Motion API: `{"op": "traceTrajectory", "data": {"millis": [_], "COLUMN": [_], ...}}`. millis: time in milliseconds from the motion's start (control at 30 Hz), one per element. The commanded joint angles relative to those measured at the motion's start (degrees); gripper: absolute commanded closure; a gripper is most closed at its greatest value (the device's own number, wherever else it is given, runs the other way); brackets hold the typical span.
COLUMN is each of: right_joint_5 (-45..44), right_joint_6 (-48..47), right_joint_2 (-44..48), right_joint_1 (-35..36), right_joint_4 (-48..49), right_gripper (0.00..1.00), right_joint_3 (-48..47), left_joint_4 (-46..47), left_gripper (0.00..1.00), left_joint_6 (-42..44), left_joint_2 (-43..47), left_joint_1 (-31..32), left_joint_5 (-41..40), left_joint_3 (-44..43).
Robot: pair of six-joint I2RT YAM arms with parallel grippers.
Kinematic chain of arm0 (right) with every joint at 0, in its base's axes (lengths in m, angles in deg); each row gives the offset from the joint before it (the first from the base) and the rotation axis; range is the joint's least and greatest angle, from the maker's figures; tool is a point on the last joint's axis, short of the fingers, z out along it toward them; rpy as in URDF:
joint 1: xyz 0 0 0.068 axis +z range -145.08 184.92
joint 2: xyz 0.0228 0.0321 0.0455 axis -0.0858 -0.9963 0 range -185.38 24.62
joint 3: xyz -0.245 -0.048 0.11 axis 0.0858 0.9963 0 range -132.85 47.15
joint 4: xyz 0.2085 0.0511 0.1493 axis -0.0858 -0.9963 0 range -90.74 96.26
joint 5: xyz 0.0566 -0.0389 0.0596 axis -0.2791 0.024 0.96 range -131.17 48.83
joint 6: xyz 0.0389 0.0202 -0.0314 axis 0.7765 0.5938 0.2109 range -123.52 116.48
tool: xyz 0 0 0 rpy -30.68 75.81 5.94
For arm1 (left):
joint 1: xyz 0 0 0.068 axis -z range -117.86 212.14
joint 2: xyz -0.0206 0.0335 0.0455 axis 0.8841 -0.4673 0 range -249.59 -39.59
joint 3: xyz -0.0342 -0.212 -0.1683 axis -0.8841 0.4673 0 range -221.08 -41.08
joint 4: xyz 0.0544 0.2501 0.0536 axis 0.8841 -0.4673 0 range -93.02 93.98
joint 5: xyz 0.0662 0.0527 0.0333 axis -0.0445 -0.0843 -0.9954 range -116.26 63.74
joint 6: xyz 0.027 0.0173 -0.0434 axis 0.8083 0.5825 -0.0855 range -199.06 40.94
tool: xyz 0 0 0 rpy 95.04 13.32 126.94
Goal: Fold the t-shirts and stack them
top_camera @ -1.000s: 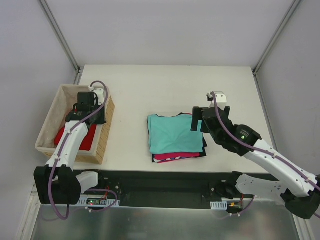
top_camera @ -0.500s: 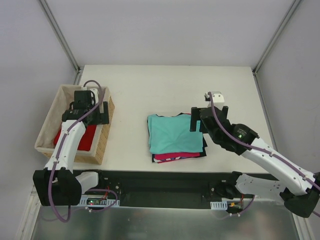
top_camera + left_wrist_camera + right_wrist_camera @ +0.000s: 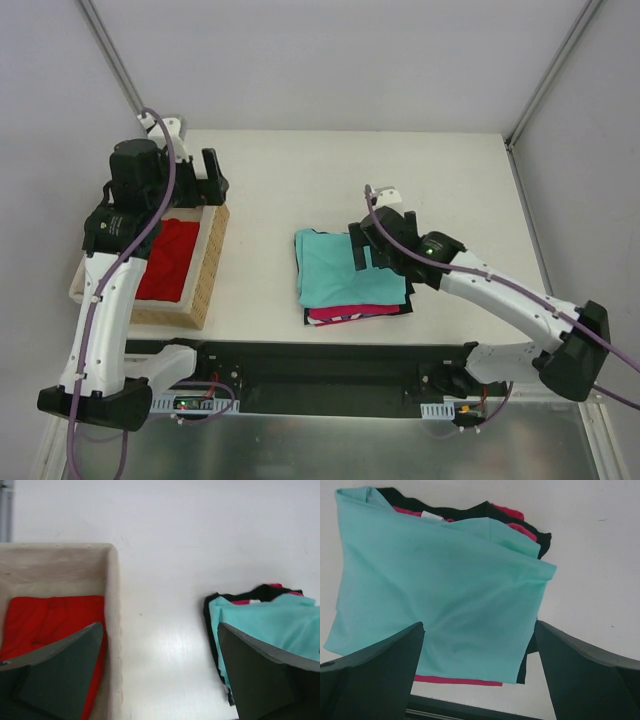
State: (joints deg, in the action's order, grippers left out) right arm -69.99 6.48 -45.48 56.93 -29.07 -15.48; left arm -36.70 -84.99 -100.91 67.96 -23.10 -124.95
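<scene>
Top view: the red shirt [image 3: 170, 258] lies in the basket [image 3: 212, 262] at left. The folded stack sits mid-table [image 3: 300, 180], with the teal shirt [image 3: 345, 268] on top and the pink shirt [image 3: 345, 314] and black shirt [image 3: 465, 513] peeking out underneath. From up there the left gripper [image 3: 212, 172] hangs over the basket's far corner and the right gripper [image 3: 362, 256] over the stack's right side. The wrist cams show the jaws better: both spread wide, nothing between them. The right wrist cam also catches a white tag [image 3: 431, 516] at the teal collar, which you can't see from above.
</scene>
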Motion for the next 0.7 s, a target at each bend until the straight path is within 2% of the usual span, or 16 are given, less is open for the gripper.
{"op": "traceTrajectory", "data": {"millis": [0,100,300,500,667], "right_joint_5": [6.39,8.86,6.76,5.18,0.71], "right_joint_6": [-0.69,1.25,5.82,8.80,8.37], "right_joint_2": [-7.66,-13.62,-24.27,-25.61,-21.14], "right_joint_1": [0.55,2.91,9.06,10.48,10.74], "right_joint_4": [3.42,4.21,2.47,1.24,-2.36], "right_gripper": [0.03,0.04,0.04,0.03,0.03], "right_joint_3": [-3.89,-5.83,-10.67,-10.76,-11.46], "left_joint_4": [0.15,1.31,1.75,2.10,2.19], "left_gripper": [0.01,0.01,0.01,0.01,0.01], "left_joint_6": [-4.35,-4.78,-4.09,-3.21,-3.12], "left_joint_2": [2.25,4.36,4.54,3.75,3.31], "left_joint_1": [5.33,6.39,6.39,6.39,6.39], "left_joint_5": [6.09,6.16,6.25,4.93,5.63], "left_joint_3": [5.73,10.13,13.82,14.53,14.35]}}
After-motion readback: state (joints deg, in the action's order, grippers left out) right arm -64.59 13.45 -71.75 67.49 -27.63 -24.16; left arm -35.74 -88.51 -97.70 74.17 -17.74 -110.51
